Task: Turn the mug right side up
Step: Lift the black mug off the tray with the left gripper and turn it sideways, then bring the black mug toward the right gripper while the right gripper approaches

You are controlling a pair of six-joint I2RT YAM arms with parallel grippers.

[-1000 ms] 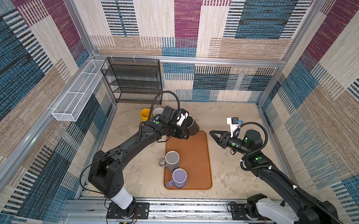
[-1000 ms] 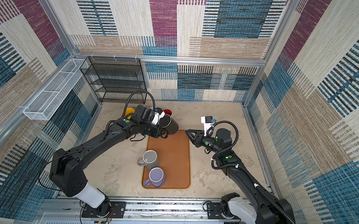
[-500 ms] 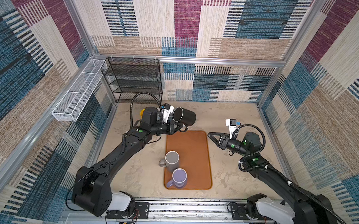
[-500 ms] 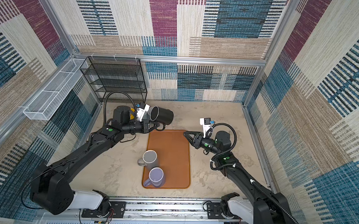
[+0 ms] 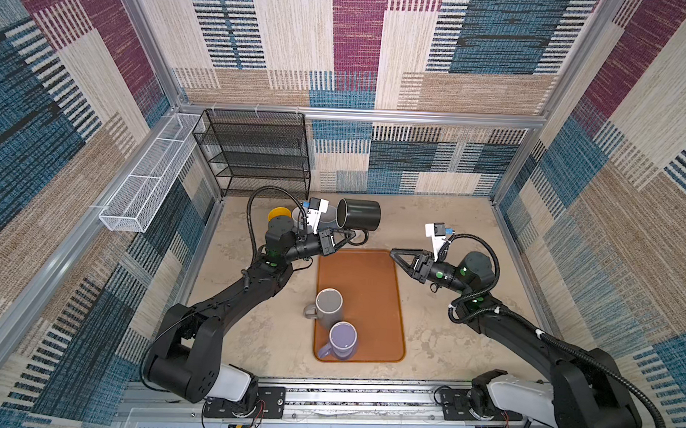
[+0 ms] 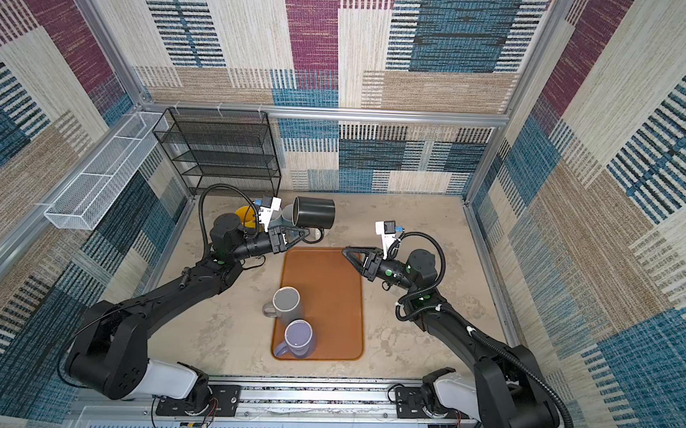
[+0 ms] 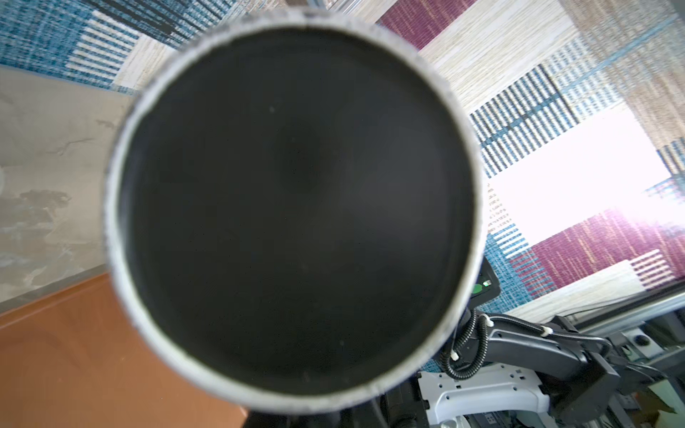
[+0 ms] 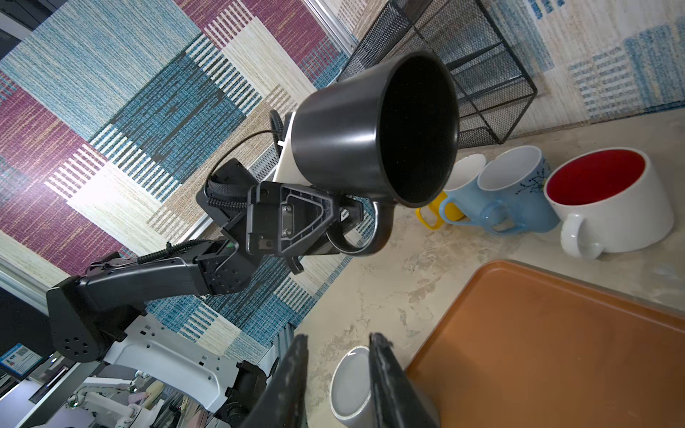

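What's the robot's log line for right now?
left gripper: shut on black mug handle | black mug: in air, sideways | right gripper: open, empty, at tray corner

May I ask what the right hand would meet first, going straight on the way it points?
Probably the left hand, shut on the handle of the black cylindrical mug; whether their heights match is unclear.

Tray (image 5: pixel 370 287) centre; mug (image 5: pixel 328 306) on its left edge, second mug (image 5: pixel 343 339) just nearer. Rack (image 5: pixel 256 155) far left; raised mug (image 5: pixel 359 219) past tray's far edge.
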